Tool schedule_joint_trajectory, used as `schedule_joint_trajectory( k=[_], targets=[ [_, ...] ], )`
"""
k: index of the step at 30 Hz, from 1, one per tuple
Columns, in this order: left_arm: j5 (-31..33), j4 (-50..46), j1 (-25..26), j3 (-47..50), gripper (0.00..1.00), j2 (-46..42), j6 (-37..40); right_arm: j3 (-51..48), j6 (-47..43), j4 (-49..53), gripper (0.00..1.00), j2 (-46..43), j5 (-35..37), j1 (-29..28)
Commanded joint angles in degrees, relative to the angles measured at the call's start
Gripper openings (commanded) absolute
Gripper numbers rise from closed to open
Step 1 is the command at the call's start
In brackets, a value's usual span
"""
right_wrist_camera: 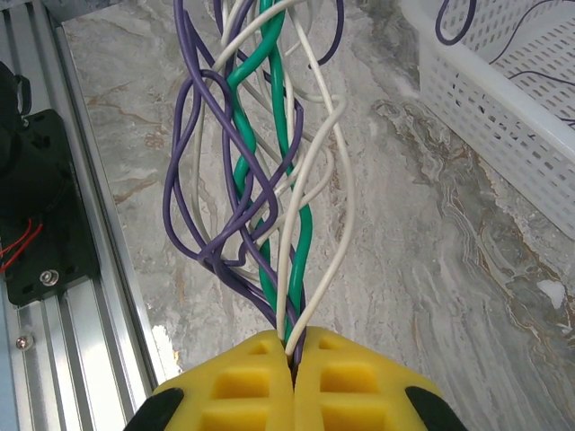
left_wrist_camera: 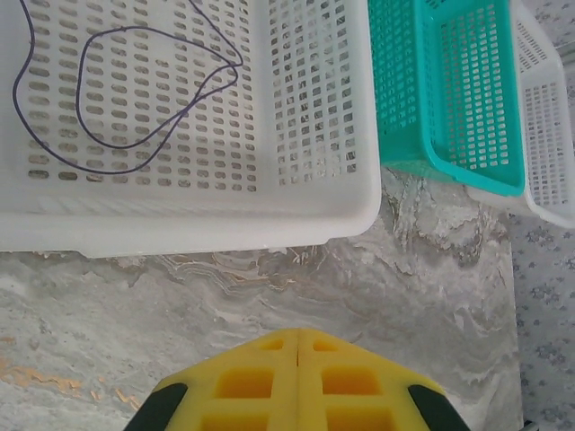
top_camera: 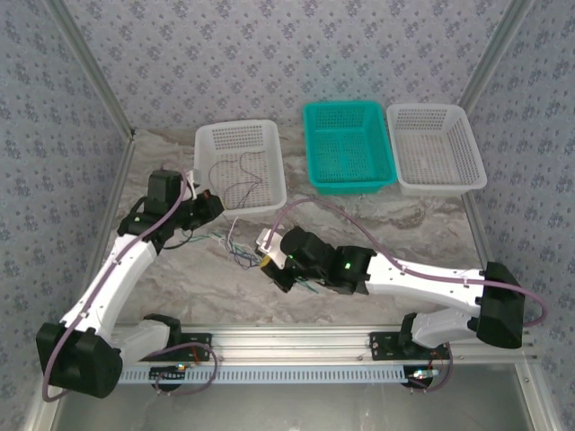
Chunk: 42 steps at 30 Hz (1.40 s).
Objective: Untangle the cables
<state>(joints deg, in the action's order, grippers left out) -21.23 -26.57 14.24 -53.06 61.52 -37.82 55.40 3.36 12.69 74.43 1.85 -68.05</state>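
Top external, my left gripper (top_camera: 208, 208) fingers pressed together beside white basket (top_camera: 279, 166), one purple cable (left_wrist_camera: 229, 67) looped inside it, tangled cables (top_camera: 235, 247) on table (top_camera: 404, 229) between arms, my right gripper (right_wrist_camera: 293, 346) clamped on their twisted purple, green, white strands

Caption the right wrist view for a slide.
Right gripper shut on a twisted bundle of purple, green and white cables above the marble table.

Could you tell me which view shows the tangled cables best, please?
The right wrist view: the tangled cables rise from the shut right pincer as purple, green and white strands. The top external view gives them as a faint cluster. The left wrist view shows a separate purple cable in the white basket.
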Motion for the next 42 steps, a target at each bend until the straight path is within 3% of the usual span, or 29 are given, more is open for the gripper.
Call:
schedule_joint_trajectory(
  k=[1, 7, 9, 15, 19, 22, 25, 28, 30, 32, 34, 36, 39, 40, 42],
  targets=[
    [-1.80, 4.46, -0.42, -1.37, 0.00, -3.41, -0.06, -2.32, -0.83, -1.09, 0.00, 0.67, 3.48, -0.42],
    [-8.44, 11.99, -0.17, -6.27, 0.00, -6.06, -0.46, -6.81, 3.49, -4.11, 0.18, 9.25, 2.37, 1.83],
    [-9.35, 11.79, 0.58, -7.52, 0.00, -5.72, 0.23, -6.54, 5.02, -4.90, 0.38, 10.55, 2.34, 2.07],
    [-7.25, 9.43, 4.02, -5.51, 0.00, -5.44, 3.41, -5.56, 6.12, -6.45, 0.73, 3.09, 4.02, 2.69],
    [-6.52, 9.86, 5.83, -3.91, 0.00, -5.44, 3.78, -5.67, 6.78, -11.25, 0.97, -3.55, 0.98, 5.72],
    [-6.60, 10.13, 6.82, -3.97, 0.00, -5.43, 3.81, -6.18, 6.29, -18.71, 1.00, -4.86, -0.46, 8.89],
    [-6.63, 9.99, 7.51, -4.94, 0.00, -5.56, 3.90, -6.83, 3.40, -30.76, 0.98, -1.66, -0.63, 10.97],
    [-6.67, 9.38, 7.89, -6.14, 0.00, -5.96, 3.97, -8.61, -1.78, -50.86, 0.93, 5.09, -3.11, 11.28],
    [-6.65, 8.93, 7.99, -6.68, 0.00, -6.35, 4.08, -6.75, -3.86, -56.51, 0.91, 10.37, -4.39, 11.26],
    [-6.94, 8.81, 8.19, -6.97, 0.00, -6.80, 3.86, -2.69, -4.63, -55.94, 0.85, 14.85, -4.29, 11.50],
    [-7.22, 9.18, 8.34, -6.97, 0.00, -7.73, 3.36, 0.47, -4.68, -56.18, 0.72, 18.79, -4.21, 11.88],
    [-7.16, 9.28, 8.52, -6.88, 0.00, -8.67, 3.24, 2.04, -4.42, -56.36, 0.50, 20.99, -4.25, 12.28],
    [-6.59, 8.11, 8.61, -7.10, 0.00, -10.17, 4.12, 3.46, -3.55, -52.53, 0.06, 20.66, -8.37, 13.51],
    [-6.33, 7.35, 8.61, -7.30, 0.00, -10.69, 4.52, 3.26, -3.36, -51.41, 0.00, 19.78, -9.28, 13.74],
    [-5.57, 6.83, 8.61, -7.01, 0.00, -11.59, 4.95, 1.99, -3.36, -50.75, 0.00, 17.60, -9.71, 13.72]
  ],
)
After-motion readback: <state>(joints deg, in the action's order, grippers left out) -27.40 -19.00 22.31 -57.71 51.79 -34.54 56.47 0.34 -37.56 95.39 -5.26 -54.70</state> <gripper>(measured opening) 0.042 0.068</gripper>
